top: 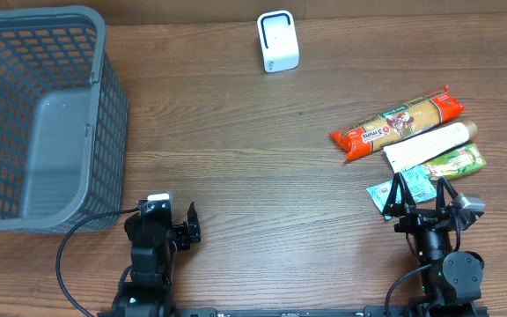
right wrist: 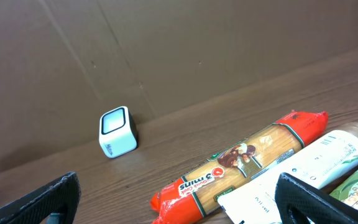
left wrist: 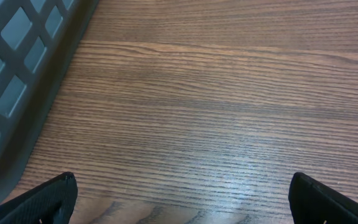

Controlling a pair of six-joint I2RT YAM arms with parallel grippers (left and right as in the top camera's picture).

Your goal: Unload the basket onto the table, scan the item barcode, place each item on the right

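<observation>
Left fingers [left wrist: 42, 202] spread, empty; right fingers [right wrist: 328, 198] spread, empty; pasta packet [top: 397, 123] at 3 o'clock on worktop [top: 253, 176], scanner [top: 278, 41] at 12; best pinch packet mid-length, keep barcode uncovered, facing scanner window.

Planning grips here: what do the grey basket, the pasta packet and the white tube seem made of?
Grey basket: likely rigid moulded plastic, matte, open lattice walls. Pasta packet: thin glossy plastic film, crinkled, with shiny highlights. White tube: probably soft plastic, smooth satin surface, tan cap.
</observation>
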